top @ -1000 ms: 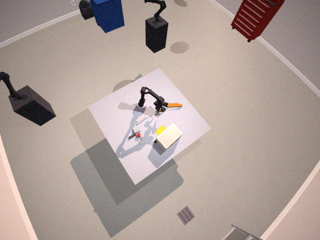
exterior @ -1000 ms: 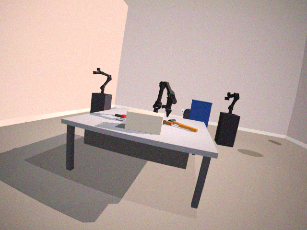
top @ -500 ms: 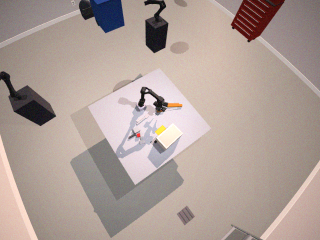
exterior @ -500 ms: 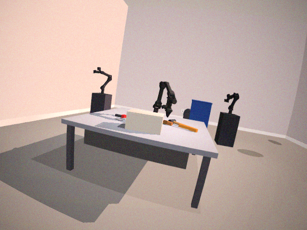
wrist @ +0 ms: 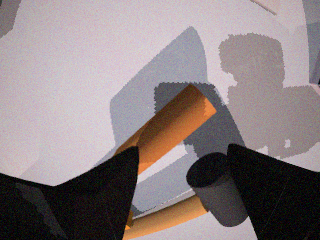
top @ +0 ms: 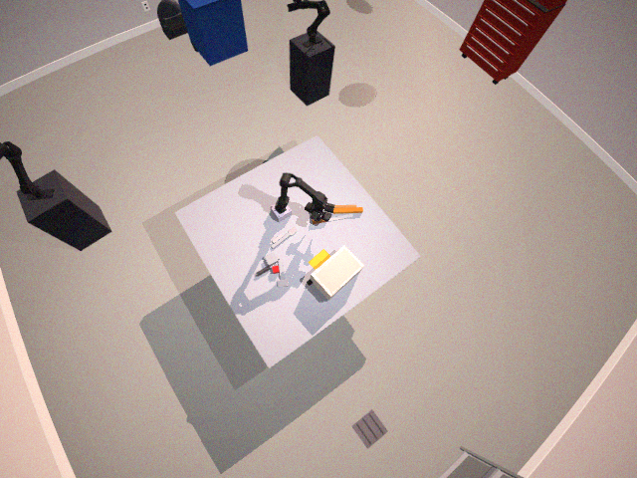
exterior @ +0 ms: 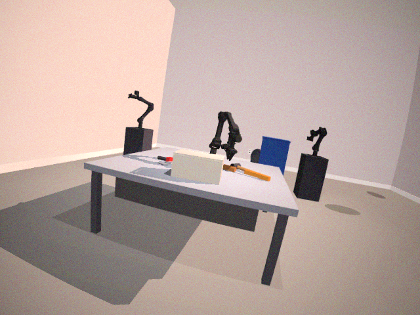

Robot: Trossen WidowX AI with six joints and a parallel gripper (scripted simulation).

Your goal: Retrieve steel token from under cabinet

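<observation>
Cabinet (top: 336,271) (exterior: 196,167) hides the yellow patch in the exterior view; top view shows that patch (top: 318,258) alongside it. Gripper (top: 319,218) (exterior: 230,158) (wrist: 184,146): fingers apart. Wrist view adds an orange bar (wrist: 175,120) and, near one finger, a dark cylinder (wrist: 220,190); contact cannot be judged. Token: not discernible, position undetermined. Long orange handle (top: 347,209) (exterior: 254,173) ends short of the table (top: 380,241) (exterior: 251,193) edge. Room separates gripper and cabinet; red block (top: 276,269) (exterior: 168,159) lies well apart from both.
</observation>
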